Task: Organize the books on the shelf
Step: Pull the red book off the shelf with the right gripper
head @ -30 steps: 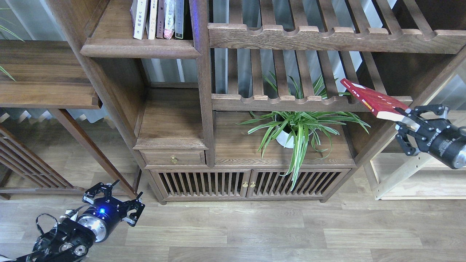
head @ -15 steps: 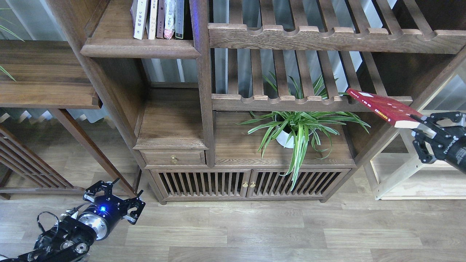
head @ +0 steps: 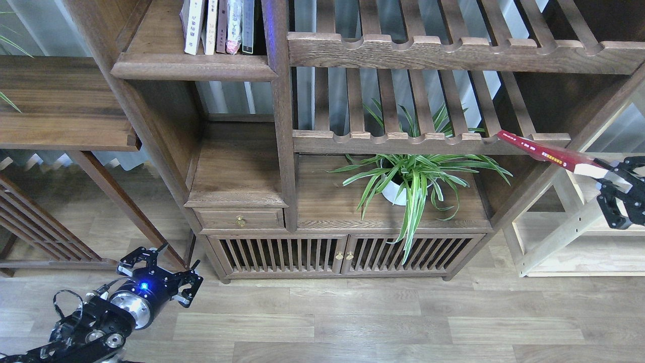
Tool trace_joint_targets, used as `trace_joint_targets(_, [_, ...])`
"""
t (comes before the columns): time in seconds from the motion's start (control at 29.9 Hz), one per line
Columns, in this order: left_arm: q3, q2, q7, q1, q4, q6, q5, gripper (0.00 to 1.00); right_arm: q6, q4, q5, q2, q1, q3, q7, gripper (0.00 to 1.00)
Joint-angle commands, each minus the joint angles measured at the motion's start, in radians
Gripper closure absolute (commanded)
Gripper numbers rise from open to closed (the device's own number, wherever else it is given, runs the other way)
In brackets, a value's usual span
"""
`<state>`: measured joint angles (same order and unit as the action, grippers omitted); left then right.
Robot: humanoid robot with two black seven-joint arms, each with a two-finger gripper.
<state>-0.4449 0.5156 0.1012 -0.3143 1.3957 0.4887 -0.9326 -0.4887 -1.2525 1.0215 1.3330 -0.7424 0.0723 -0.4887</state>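
A dark wooden shelving unit stands on pale plank flooring, with slatted racks to the right and a potted spider plant [head: 410, 176] on the lower cabinet top. The shelf [head: 194, 65], a solid board with a moulded front edge, sits at upper left and carries a row of upright books [head: 217, 26]; we count about five spines, though their tops are cut off by the frame. We count one red book [head: 546, 151] outside that row. Our right claw [head: 607, 174], at the far right edge, is pinching the red book by its pale near end. The book's long axis runs up and leftward from the claw, its far corner level with the scalloped rail of the lower rack. The shelf lies well apart from it, up and far to the left. Our left claw [head: 161, 280] hangs low near the floor, fingers spread and holding nothing; we judge it nearer the shelf, yet the right arm has the load.
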Motion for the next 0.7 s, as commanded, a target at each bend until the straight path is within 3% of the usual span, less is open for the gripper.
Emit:
trace_joint_targets(0.0, [-0.002, 0.000, 0.000, 0.000, -0.001, 0.000, 0.000, 0.25, 0.000, 0.001, 0.000, 0.012, 0.011, 0.001, 0.000, 0.96])
trace_joint_targets(0.67, [0.002, -0.011, 0.002, -0.014, -0.001, 0.000, 0.000, 0.25, 0.000, -0.002, 0.000, 0.063, 0.069, 0.004, 0.000, 0.96])
